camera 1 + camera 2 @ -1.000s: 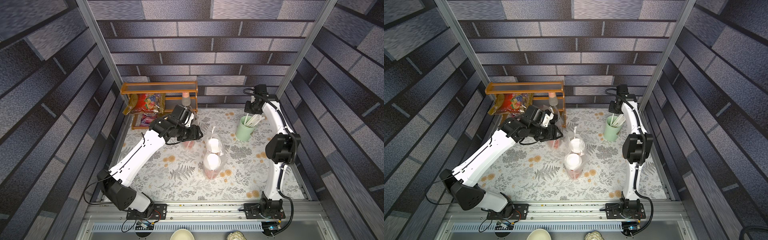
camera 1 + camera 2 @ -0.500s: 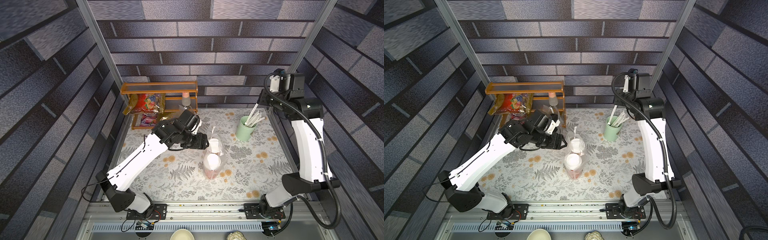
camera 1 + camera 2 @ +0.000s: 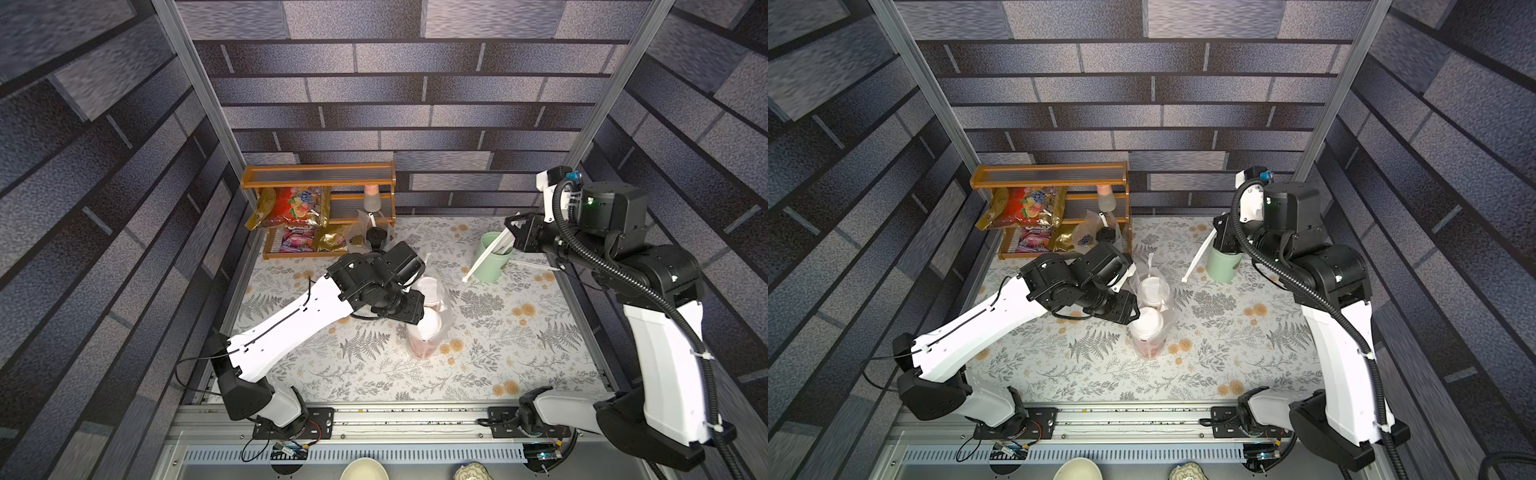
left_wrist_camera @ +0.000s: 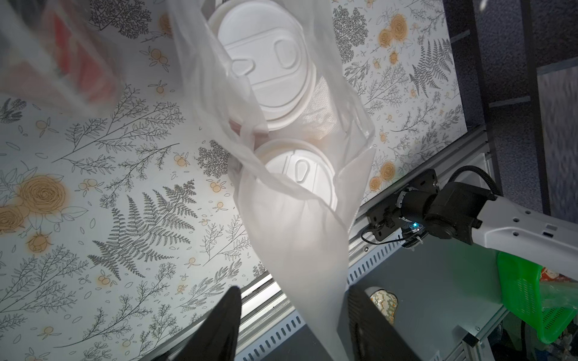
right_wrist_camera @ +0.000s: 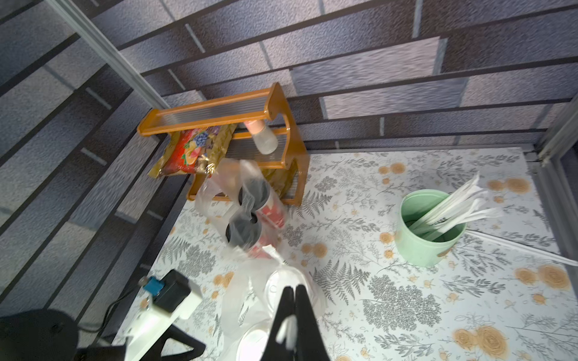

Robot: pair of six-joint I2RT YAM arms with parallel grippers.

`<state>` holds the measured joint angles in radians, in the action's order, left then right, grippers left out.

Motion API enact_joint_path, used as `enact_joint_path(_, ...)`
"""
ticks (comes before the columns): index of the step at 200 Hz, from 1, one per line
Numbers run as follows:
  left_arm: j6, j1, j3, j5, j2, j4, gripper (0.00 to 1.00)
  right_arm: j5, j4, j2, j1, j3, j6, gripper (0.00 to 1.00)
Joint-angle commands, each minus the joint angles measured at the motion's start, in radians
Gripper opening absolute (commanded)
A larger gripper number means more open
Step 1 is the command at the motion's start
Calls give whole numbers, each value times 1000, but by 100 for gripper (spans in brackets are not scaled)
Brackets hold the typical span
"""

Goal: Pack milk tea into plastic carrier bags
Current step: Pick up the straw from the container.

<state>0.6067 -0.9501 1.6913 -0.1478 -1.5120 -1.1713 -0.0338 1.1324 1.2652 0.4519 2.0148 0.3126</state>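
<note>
Two white-lidded red paper cups (image 3: 428, 328) stand in a clear plastic carrier bag (image 4: 297, 234), middle of the floral table (image 3: 519, 353). The left gripper (image 4: 294, 293) has its jaws apart around the bag's film. The right gripper (image 5: 295, 289), pressed together, pinches one white wrapped straw (image 3: 484, 255).

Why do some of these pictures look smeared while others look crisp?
In the left wrist view, a red shape is blurred and a white lid glares. In the right wrist view, the black-lidded cups are smeared. Both top views look sharp.
</note>
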Motion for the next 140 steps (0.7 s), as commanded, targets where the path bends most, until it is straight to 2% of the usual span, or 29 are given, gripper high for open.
enact_joint_path(1, 25, -8, -35, 32, 33, 6, 40, -52, -66, -33, 69, -78, 59, 0)
enact_joint_path(36, 39, -4, -64, 33, 65, 19, 18, -24, -112, -72, 175, -180, 83, 0)
enact_joint_path(88, 48, 1, -90, 2, 81, 47, 11, -16, -184, -48, 325, -242, 91, 0)
enact_joint_path(140, 64, 24, -132, -20, 115, 92, 4, 10, -207, -30, 431, -321, 89, 0)
